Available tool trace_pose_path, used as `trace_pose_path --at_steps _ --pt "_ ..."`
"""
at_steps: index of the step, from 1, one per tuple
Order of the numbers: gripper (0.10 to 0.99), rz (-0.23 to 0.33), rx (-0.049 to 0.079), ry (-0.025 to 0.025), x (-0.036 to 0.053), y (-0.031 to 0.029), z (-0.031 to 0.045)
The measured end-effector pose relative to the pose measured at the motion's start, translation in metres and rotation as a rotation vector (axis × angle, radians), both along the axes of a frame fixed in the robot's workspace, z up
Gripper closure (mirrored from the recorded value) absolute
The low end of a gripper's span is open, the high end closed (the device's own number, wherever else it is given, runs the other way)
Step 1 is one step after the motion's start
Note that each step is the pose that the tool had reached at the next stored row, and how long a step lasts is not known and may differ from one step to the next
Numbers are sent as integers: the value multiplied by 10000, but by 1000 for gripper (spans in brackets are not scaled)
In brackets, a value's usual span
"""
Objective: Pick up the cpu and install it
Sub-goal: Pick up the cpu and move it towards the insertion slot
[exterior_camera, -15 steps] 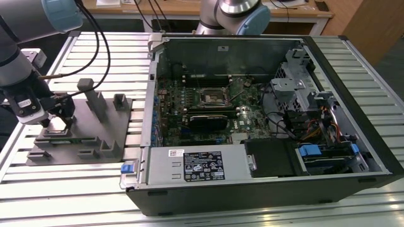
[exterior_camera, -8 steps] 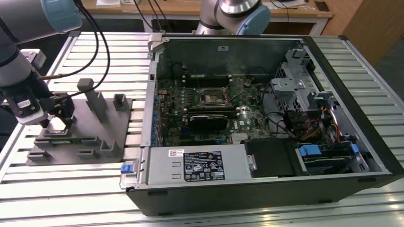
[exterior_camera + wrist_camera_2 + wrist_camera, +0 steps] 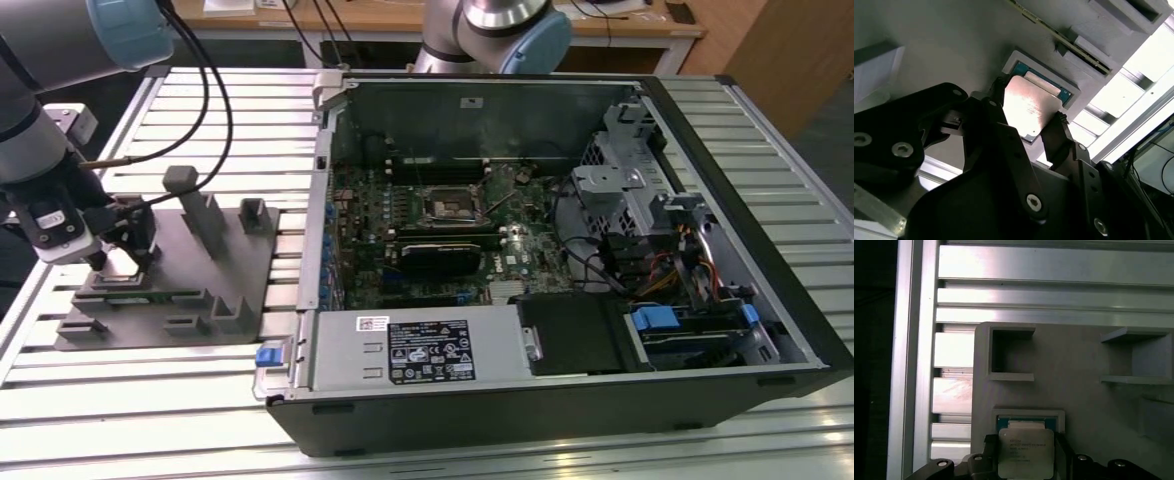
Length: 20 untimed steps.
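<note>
The cpu [image 3: 1031,107], a small square chip with a pale silvery top, sits just above its shallow pocket in the grey tray [image 3: 200,290]. Blue-green edges of the cpu's board show past one side of its top in both wrist views. My gripper [image 3: 120,262] stands over the tray's left side at the exterior view's left. Its two dark fingers [image 3: 999,87] press against opposite edges of the cpu [image 3: 1026,452], so the gripper [image 3: 1029,102] is shut on it. The dark square socket [image 3: 447,203] with its metal frame lies in the middle of the motherboard, near the exterior view's centre.
An open computer case [image 3: 747,250] holds the motherboard, drive cages and cables. A grey white-labelled box [image 3: 420,347] fills its front. The tray carries upright posts [image 3: 200,215] and empty pockets [image 3: 1011,352]. Everything rests on a slatted aluminium table [image 3: 200,110].
</note>
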<state>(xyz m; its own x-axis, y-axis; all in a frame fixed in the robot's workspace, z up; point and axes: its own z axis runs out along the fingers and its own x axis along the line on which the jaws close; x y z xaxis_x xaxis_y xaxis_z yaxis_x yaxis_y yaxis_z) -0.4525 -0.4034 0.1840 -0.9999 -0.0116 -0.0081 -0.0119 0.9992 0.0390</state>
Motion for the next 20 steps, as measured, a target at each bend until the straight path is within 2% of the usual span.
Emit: trace_pose_path --at_steps 12,20 --pt "541 0 15 1 1 0 147" --pt "541 0 37 7 1 -3 166"
